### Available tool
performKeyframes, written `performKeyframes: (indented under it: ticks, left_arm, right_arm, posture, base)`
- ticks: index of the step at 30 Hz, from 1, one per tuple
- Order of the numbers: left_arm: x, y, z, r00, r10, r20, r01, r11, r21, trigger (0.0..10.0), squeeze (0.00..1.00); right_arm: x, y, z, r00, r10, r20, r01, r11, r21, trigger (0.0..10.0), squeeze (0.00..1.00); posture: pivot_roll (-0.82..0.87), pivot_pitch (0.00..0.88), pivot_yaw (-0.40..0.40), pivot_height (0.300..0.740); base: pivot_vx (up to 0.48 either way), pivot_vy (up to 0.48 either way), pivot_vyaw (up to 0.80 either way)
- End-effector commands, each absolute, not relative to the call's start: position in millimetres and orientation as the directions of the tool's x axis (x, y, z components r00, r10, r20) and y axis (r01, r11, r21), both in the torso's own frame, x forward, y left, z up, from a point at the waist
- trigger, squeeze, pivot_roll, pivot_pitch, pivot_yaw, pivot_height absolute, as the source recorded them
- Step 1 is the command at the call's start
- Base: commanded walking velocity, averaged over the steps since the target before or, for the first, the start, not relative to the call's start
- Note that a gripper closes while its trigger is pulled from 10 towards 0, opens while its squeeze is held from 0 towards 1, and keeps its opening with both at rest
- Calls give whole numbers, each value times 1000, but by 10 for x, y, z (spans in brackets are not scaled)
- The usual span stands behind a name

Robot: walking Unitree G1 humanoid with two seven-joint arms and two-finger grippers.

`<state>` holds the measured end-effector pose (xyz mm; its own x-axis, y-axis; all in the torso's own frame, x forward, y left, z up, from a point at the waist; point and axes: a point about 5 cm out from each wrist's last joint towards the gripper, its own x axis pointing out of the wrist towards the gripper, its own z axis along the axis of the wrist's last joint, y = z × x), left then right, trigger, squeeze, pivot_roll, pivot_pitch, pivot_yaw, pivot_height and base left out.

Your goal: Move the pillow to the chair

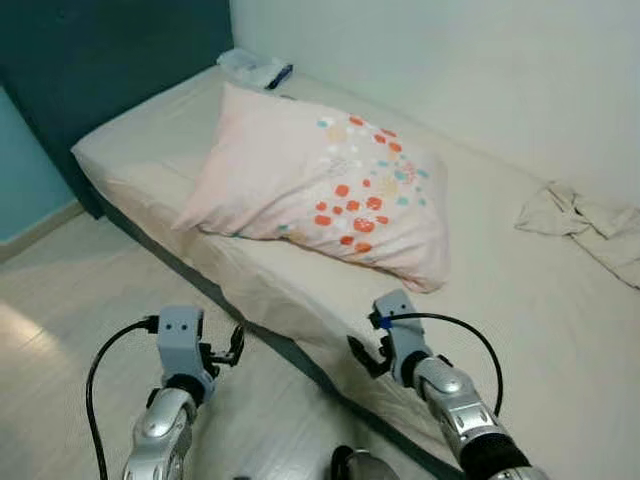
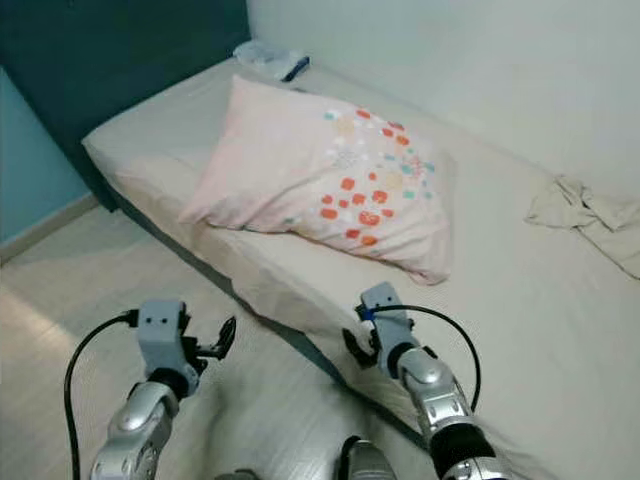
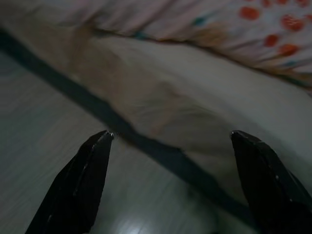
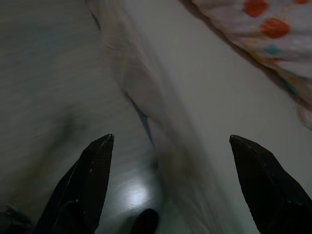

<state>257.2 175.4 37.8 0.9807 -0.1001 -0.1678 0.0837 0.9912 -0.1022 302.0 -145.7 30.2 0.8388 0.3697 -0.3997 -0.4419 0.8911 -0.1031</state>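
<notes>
A pale pink pillow (image 1: 320, 185) with red, orange and blue dots lies flat on the bed (image 1: 540, 300), near the head end. My left gripper (image 1: 228, 352) is open, held over the floor just short of the mattress edge. At the bed's near edge my right gripper (image 1: 368, 355) is open too, below the pillow's near corner. Neither touches the pillow. The pillow's dotted edge (image 3: 273, 24) runs along the top of the left wrist view, and its corner (image 4: 273, 29) shows in the right wrist view.
A dark teal headboard (image 1: 110, 60) stands at the left end of the bed. Folded items (image 1: 255, 68) lie by the wall, and a crumpled cloth (image 1: 585, 225) lies at the right. Pale wooden floor (image 1: 70, 300) stretches to the left.
</notes>
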Motion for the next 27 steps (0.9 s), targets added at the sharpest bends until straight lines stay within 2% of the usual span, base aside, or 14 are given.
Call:
performKeyframes:
  ticks: [1, 9, 27]
  left_arm:
    - [2536, 1748, 318, 975, -103, -196, 84, 991, -105, 10000, 0]
    - [2534, 1742, 323, 975, -108, -195, 89, 991, -103, 10000, 0]
    - [2531, 1772, 347, 978, -105, -181, 89, 991, -96, 10000, 0]
  right_arm:
    - [2977, -1474, 246, 837, 363, -409, -431, 899, -84, 10000, 0]
    - [2986, -1489, 257, 845, 353, -402, -417, 905, -83, 10000, 0]
    - [2990, -1490, 260, 850, 343, -400, -407, 910, -84, 10000, 0]
  posture:
    - [-110, 201, -78, 721]
    - [-111, 207, -78, 721]
    - [-115, 217, -77, 721]
  base:
    - [0, 334, 0]
    - [0, 327, 0]
    - [0, 0, 0]
